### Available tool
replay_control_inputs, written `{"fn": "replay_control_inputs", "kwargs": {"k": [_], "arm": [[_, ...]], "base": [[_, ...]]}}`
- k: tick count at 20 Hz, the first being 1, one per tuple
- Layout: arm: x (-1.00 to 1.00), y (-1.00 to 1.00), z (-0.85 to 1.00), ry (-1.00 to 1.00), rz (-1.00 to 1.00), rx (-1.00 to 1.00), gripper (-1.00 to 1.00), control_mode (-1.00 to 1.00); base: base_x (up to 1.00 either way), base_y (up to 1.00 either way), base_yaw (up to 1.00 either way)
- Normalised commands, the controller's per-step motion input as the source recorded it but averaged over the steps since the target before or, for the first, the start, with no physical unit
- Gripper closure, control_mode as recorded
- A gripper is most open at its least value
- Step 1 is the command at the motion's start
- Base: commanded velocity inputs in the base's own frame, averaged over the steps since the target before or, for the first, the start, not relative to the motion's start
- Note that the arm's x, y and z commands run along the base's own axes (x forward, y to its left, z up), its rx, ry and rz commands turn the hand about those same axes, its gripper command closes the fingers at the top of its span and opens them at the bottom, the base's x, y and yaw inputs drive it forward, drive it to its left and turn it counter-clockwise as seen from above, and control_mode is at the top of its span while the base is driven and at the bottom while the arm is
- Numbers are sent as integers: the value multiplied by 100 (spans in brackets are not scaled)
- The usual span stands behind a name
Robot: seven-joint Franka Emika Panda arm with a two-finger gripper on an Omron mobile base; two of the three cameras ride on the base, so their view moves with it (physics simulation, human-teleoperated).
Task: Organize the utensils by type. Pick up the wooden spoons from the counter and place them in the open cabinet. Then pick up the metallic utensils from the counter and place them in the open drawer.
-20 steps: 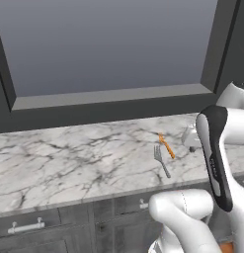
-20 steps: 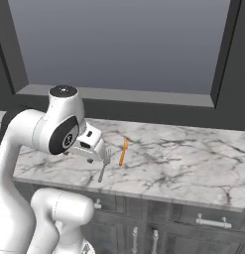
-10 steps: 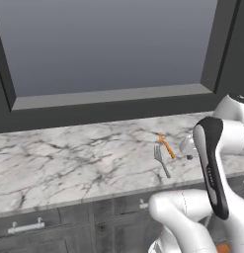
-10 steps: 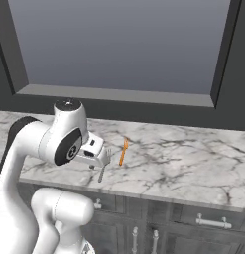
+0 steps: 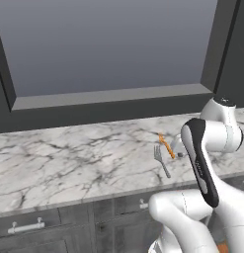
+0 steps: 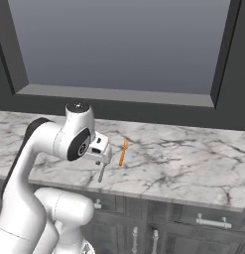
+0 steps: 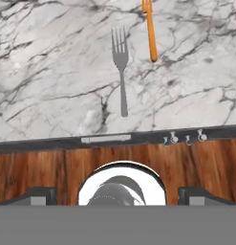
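On the white marble counter (image 5: 69, 158) lie a metallic utensil, a slim grey fork (image 5: 162, 161), and, just behind it, a thin wooden utensil, bright orange all over. In the hand view the fork (image 7: 121, 72) and the orange utensil (image 7: 150, 31) lie ahead of my gripper (image 7: 117, 195). The gripper is open and holds nothing. My white hand (image 6: 98, 148) hovers over the counter's front edge, right above the fork's handle (image 6: 101, 173). The cabinet and the drawer fronts are in view below the counter.
A large dark-framed window (image 5: 108, 44) rises behind the counter, with a grey sill (image 6: 119, 94). Dark drawer fronts with short silver handles (image 5: 25, 227) (image 6: 211, 222) run below the worktop. Wooden floor (image 7: 52, 167) shows under the counter edge.
The arm has sunk a little and shifted slightly toward the utensils. Fork and orange utensil lie where they were. The gripper stays open.
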Motion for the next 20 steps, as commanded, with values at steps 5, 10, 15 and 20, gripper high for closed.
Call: {"fn": "replay_control_inputs", "kwargs": {"k": [5,10,15,20], "arm": [[28,-1,-22,0,3,0,-100,-100],[41,0,-26,1,1,0,-100,-100],[19,-4,-25,0,3,0,-100,-100],[20,-4,-30,0,4,0,-100,-100]], "base": [[0,0,0],[0,0,0],[0,0,0],[0,0,0]]}}
